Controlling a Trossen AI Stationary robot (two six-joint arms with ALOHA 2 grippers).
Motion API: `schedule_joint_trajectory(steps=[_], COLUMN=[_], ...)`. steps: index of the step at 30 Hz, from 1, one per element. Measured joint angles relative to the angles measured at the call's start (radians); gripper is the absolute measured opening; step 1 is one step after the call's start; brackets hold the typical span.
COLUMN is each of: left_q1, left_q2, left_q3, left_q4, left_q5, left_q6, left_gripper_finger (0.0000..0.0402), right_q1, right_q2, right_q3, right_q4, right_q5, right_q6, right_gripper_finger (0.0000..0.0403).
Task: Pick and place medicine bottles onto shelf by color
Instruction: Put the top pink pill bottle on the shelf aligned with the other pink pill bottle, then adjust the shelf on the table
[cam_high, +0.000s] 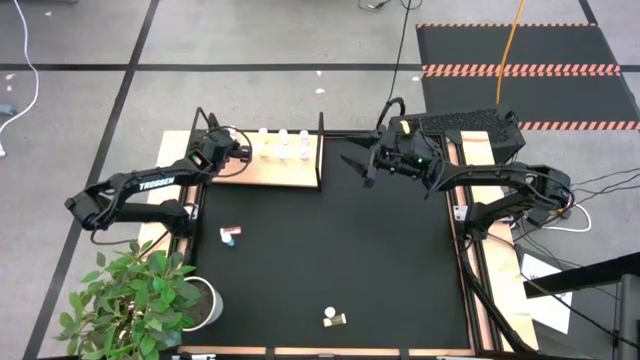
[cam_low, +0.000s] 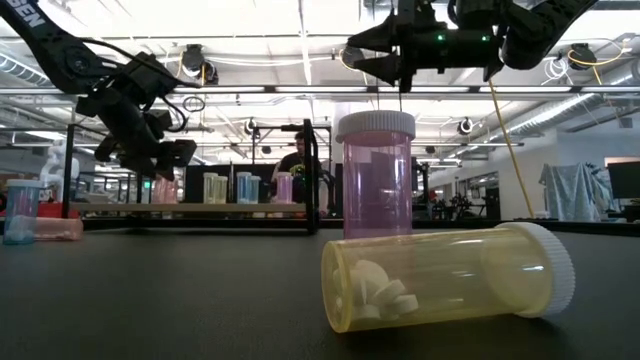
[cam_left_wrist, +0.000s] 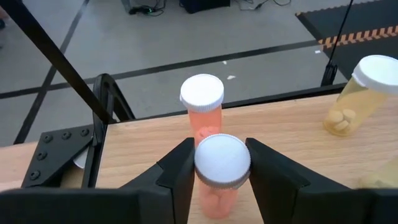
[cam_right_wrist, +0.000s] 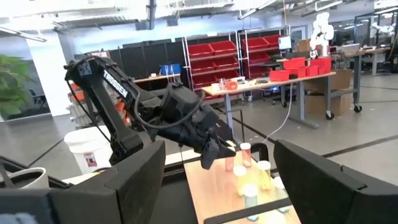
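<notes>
gripping a pink bottle (cam_left_wrist: 217, 180) on the shelf (cam_left_wrist: 298, 134), left tool (cam_left_wrist: 221, 171); right tool (cam_high: 362, 165) open.

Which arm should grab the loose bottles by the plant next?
Left, likely. Its gripper brackets a pink bottle over the shelf, but sits nearer the pair than the open right gripper.

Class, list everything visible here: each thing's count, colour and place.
shelf: one, pale wood, mat's far left corner
shelf bottles: several, pink, blue, yellow, standing on shelf
mat bottles: four; yellow lying by upright pink; blue upright by lying pink
mat: one, black, centre
potted plant: one, green, beside mat's near left corner
person: one, dark top, background
left gripper: one, dark, closed on pink bottle over shelf
right gripper: one, dark, open, above mat
</notes>
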Motion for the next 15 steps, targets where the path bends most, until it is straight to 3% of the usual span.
schedule_joint_trajectory(steps=[15], left_q1=[-0.007], left_q2=[-0.033], left_q3=[0.0], left_q4=[0.0], left_q5=[0.005], left_q6=[0.027], left_gripper_finger=[0.0255], right_q1=[0.022], right_q2=[0.001], right_q3=[0.0], right_q4=[-0.002], right_q5=[-0.022], right_q6=[0.003], right_gripper_finger=[0.0293])
